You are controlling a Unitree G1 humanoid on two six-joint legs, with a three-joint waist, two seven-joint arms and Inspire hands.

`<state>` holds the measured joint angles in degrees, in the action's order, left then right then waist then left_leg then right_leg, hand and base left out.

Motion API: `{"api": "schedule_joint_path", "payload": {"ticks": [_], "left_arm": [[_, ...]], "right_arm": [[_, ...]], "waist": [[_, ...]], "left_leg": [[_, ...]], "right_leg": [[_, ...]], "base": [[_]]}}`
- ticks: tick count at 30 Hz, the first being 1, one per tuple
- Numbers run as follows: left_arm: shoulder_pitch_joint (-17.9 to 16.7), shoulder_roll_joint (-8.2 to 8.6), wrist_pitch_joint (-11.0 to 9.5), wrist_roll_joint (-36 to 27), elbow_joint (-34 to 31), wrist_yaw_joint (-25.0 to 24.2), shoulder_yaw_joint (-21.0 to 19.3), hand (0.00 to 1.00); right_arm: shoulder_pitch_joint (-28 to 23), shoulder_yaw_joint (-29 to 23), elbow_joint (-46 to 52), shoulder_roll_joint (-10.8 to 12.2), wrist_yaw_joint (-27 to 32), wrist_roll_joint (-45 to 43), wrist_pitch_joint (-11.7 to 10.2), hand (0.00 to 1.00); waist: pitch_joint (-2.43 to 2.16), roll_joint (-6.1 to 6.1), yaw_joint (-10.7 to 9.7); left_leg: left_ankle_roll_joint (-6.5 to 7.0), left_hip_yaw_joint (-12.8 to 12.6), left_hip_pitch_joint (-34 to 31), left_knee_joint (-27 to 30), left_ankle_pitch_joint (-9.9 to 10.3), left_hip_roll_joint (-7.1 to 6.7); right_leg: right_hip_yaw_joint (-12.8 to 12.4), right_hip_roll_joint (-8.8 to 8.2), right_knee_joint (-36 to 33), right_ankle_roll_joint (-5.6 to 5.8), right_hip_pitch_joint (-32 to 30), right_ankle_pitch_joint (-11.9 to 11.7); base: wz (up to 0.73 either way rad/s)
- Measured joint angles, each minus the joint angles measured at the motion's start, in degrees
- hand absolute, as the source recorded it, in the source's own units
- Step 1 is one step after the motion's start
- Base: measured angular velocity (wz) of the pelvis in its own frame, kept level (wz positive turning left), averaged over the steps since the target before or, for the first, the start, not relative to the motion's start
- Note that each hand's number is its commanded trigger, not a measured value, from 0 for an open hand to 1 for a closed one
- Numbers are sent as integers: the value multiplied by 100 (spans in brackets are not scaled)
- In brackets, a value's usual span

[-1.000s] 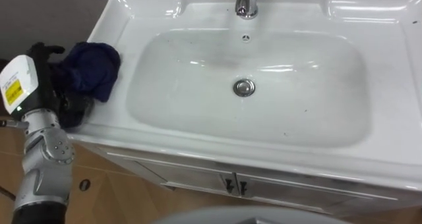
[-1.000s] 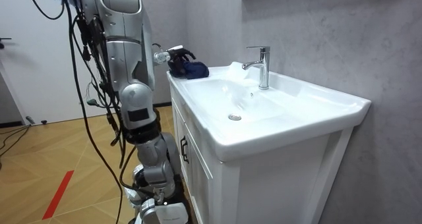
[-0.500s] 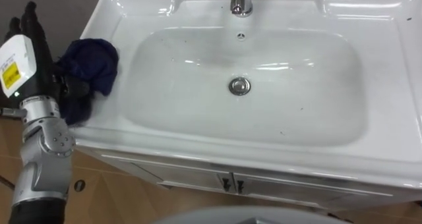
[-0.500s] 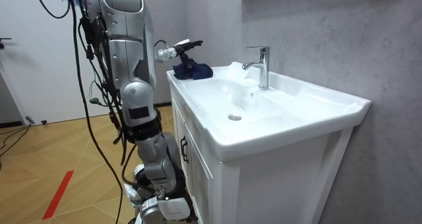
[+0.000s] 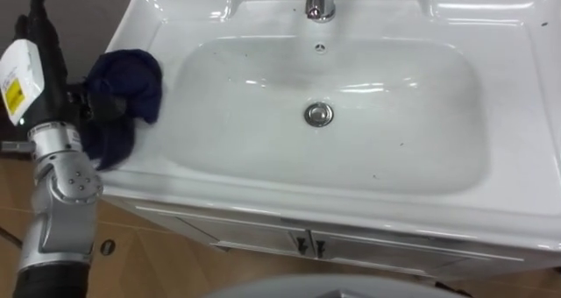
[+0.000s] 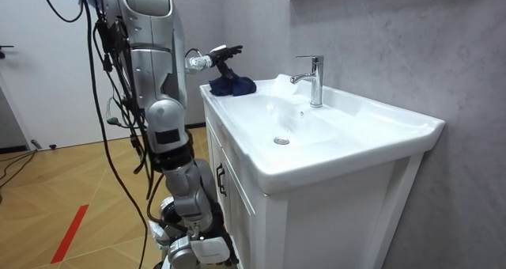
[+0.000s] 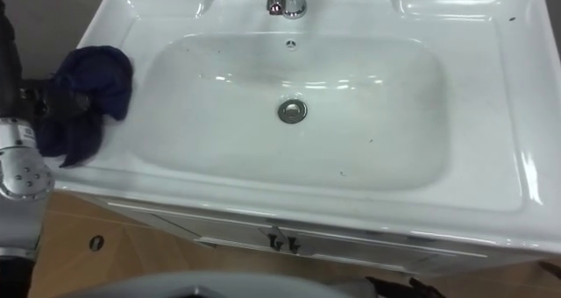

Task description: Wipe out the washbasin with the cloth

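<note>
Navy cloth [image 5: 123, 88] lies bunched on the white bench's [image 5: 517, 79] left rim, just outside the basin [image 5: 263, 171].
Left hand [image 5: 44, 53] stands close against the cloth, fingers straight and apart, clamped on nothing. The print on its yellow label is too small to read. A chrome drain [image 5: 319, 115] sits mid-bowl, with the tap [image 5: 320, 0] behind.

The robot stands upright with its left arm lifted to about chest height, the silver forearm held out ahead of the torso. The wrist runs in line with the forearm. The left hand [image 6: 222, 53] has its fingers [image 5: 38, 17] straight and close together, pointing away from the body. The thumb seems to sit lower and off to one side, though it is hard to make out.
</note>
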<state>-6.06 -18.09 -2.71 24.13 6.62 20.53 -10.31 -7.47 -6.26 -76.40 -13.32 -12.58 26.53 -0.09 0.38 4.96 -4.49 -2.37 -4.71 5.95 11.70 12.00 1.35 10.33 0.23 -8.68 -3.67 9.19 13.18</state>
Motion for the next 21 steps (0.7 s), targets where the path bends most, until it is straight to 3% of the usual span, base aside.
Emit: {"api": "schedule_joint_path", "payload": {"ticks": [4,9,12,17,21], "left_arm": [[1,77,-37,-894,-240,2,-12,0],[1,86,-90,-3146,-530,-131,-337,0],[0,95,-106,-4062,-622,-383,-402,0],[-13,98,-104,-5161,-621,-772,-425,0],[-14,102,-85,-5326,-621,-891,-425,0]], "right_arm": [[2,-1,5,5,29,2,-5,0],[-32,9,25,5,57,-54,14,0],[-45,8,31,16,47,-49,18,0],[-18,9,41,43,-49,-53,28,0],[-49,-3,49,34,-69,-63,88,0]], "waist": [[26,-31,5],[32,-57,108],[38,-103,183],[4,-220,239],[-3,-277,314]], "left_leg": [[0,1,-32,3,0,-1],[0,-100,41,-22,0,4],[0,-143,56,-45,0,2],[0,-141,59,-52,0,3],[24,-140,53,-41,17,4]], "right_leg": [[31,-4,3,8,-20,7],[-83,-2,-8,12,-13,14],[-88,-8,-7,14,-15,15],[-72,-6,-4,15,-9,15],[-67,-6,-8,17,-6,13]], "base": [[3],[-11],[-7],[0],[0]]}}
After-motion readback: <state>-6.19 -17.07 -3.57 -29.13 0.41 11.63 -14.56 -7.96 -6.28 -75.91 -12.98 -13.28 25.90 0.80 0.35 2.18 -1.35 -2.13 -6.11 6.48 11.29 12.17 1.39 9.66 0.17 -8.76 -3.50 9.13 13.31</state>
